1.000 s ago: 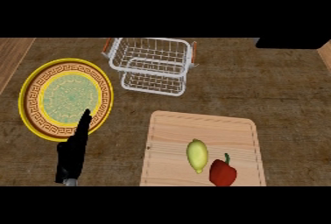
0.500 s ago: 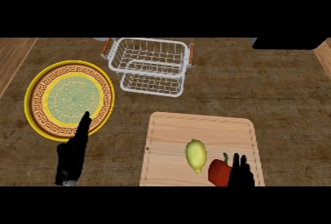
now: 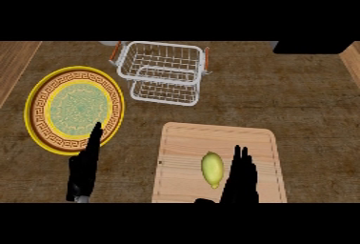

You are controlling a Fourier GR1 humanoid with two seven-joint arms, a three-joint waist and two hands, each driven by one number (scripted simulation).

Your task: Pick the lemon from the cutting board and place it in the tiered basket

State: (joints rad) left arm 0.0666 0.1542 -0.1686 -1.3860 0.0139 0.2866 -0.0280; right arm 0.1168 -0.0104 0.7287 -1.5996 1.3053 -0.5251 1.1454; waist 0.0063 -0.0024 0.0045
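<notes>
Grasping the lemon (image 3: 212, 169) is the step in hand, as I read it; nothing is picked up yet. The lemon lies on the cutting board (image 3: 183, 143), in its lower middle part, long axis running roughly up-down in the head view.

Your right hand (image 3: 239, 183) comes in from the lower edge over the board's right half, just beside the lemon on its right side. Its fingers (image 3: 241, 155) are straight and released, pointing away from you, holding nothing. Fingertips reach about level with the lemon's far end. Can't tell whether the hand touches the lemon's side or is just apart from it, nor how high it sits over the board.

Next move, my guess: shift the hand left so the lemon sits between thumb and fingers, lower, then curl round it. The lemon looks smooth and rounded, so it may roll sideways if you nudge it with straight fingers first. After that, lift and carry it up-left to the tiered basket (image 3: 162, 78), which stands on the bench (image 3: 295, 95) close to the board, just past its far edge.

Your left hand (image 3: 83, 169) rests open at the lower left, fingers up, tip over the rim of the yellow plate (image 3: 70, 70). Not part of this step.
</notes>
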